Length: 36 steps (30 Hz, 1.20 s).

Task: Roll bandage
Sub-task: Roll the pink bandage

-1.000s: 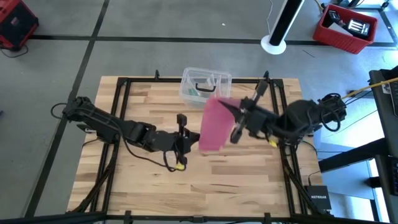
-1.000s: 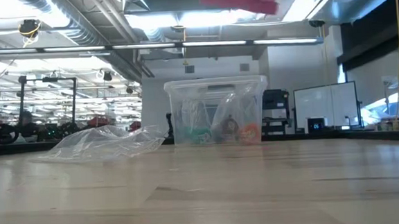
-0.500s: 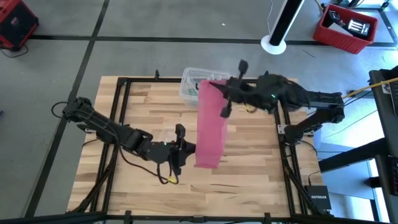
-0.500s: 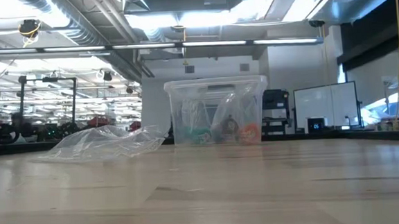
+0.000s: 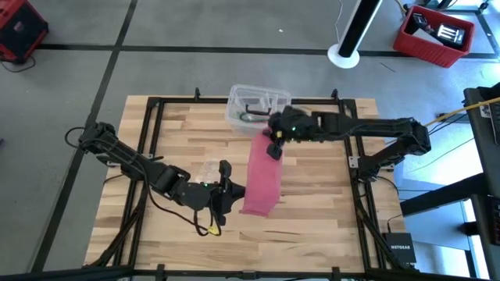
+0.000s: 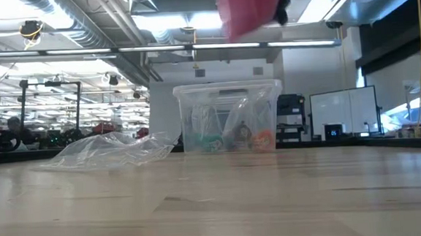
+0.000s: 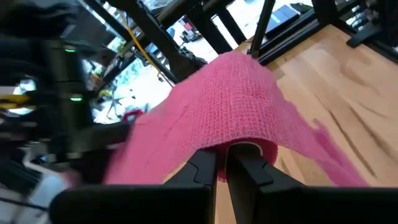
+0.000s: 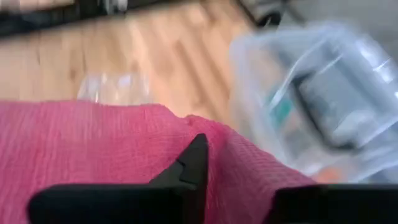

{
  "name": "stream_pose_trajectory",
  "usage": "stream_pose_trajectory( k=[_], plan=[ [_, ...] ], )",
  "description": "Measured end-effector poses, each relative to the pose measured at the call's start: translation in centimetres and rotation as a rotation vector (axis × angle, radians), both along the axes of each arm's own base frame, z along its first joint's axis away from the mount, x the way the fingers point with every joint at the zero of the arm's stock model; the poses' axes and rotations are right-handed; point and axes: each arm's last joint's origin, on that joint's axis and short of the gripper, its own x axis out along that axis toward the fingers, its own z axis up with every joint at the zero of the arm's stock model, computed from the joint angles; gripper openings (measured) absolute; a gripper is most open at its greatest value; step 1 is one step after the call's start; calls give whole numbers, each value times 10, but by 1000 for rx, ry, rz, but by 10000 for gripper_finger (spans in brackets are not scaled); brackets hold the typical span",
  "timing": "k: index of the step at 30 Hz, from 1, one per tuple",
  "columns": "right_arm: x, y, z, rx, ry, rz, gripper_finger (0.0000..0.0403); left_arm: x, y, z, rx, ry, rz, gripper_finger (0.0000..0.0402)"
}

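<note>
Wooden tabletop (image 5: 180,125) in a big open workshop, with a clear plastic box (image 5: 251,104) at the far edge and a crumpled plastic wrapper (image 6: 106,151) lying on the boards off to one side of it. So where's the roll at? Not very far, from the look of it. The bandage (image 5: 261,173) is a long pink strip stretched out flat in the air between the two arms, clear of the table, and nearly all of its length looks unrolled. The left gripper (image 5: 227,195) sits high over the middle of the table, fingers pinched together on the near end of the strip; in the left wrist view the fabric drapes over the two closed fingertips (image 7: 208,163) and seems to curl around them, which may be the very start of a wrap, hard to say for sure. The right gripper (image 5: 273,146) is up by the box at the far end of the strip, with the pink fabric bunched around one dark finger (image 8: 193,163). Whether it's clamped on the cloth or letting go can't be told from these views. Best guess: the strip is ready, and basically all the actual winding into a stubby cylinder is yet to do.
</note>
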Motion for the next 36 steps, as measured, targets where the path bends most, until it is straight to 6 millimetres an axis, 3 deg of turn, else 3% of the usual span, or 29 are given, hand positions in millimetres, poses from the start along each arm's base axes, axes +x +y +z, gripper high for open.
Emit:
stream_pose_trajectory(
  k=[4,7,15,22,26,31,36],
  plan=[
    [-1,2,-26,91,23,35,130,2,3,0,-43,-6,24,13],
    [-2,3,-31,112,45,61,179,3,7,-2,-92,0,51,13],
    [-15,5,7,113,113,100,270,10,10,-18,-211,42,109,13],
    [-15,7,10,166,118,149,292,12,14,-28,-259,49,140,13],
    [-3,-1,15,44,14,9,292,14,13,-29,-270,55,114,13],
    [-2,-1,2,309,85,249,292,14,14,-35,-294,82,124,13],
    [-16,-4,5,289,140,191,292,14,16,-37,-320,99,146,13]
  ],
)
